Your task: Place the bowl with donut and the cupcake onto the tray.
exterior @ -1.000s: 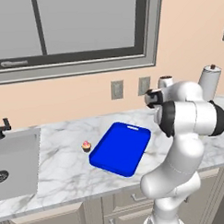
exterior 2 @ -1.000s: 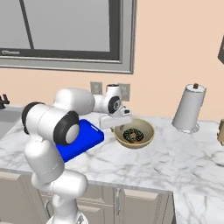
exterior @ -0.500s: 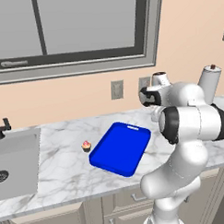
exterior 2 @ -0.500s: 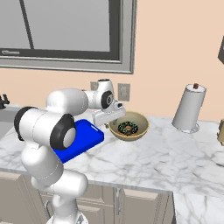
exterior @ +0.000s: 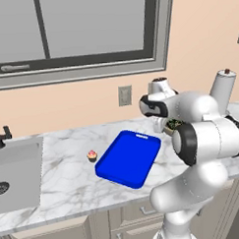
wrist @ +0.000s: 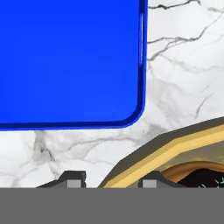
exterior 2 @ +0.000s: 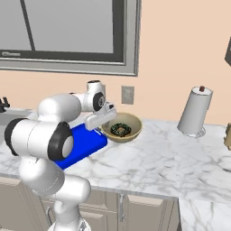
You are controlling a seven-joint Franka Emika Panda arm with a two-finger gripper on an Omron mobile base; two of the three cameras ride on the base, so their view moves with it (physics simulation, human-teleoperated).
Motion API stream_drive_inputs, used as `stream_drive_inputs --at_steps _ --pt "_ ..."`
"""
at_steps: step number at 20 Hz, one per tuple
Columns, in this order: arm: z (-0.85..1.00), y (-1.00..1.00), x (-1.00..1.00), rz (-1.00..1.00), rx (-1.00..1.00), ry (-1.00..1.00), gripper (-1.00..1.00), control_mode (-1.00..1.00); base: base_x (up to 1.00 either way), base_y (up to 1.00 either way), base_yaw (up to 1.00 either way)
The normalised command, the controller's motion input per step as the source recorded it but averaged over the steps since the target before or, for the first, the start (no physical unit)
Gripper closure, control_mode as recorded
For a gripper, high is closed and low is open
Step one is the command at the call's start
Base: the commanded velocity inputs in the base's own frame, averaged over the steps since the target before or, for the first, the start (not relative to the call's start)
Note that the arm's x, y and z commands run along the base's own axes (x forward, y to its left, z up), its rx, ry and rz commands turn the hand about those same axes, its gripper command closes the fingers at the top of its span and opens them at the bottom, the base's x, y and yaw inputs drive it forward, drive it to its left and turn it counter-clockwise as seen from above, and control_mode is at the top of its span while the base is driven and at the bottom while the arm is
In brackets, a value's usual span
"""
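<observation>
The tool (exterior 2: 103, 122) grips the rim of the tan bowl (exterior 2: 122, 128) holding the donut (exterior 2: 120, 130), lifted beside the empty blue tray (exterior: 128, 158), while the pink-frosted cupcake (exterior: 92, 155) waits on the marble counter (exterior: 60, 183), neither item delivered yet.

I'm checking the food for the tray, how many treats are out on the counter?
2: the cupcake stands on the marble left of the tray; the donut lies in the bowl. Others may be hidden behind the arm.
</observation>
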Motion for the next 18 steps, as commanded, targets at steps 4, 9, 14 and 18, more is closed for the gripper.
stream_drive_inputs --at_steps 4,9,14,18 --pt "0.06 0.52 -0.09 0.15 0.0 0.01 1.0 -1.0 0.0 0.0 0.0" --pt "0.0 0.53 0.0 0.16 0.0 0.0 1.0 -1.0 0.0 0.0 0.0" --pt "0.0 0.45 0.0 0.17 0.0 0.0 1.0 -1.0 0.0 0.0 0.0" --pt "0.0 0.42 0.0 0.16 0.0 0.0 1.0 -1.0 0.0 0.0 0.0"
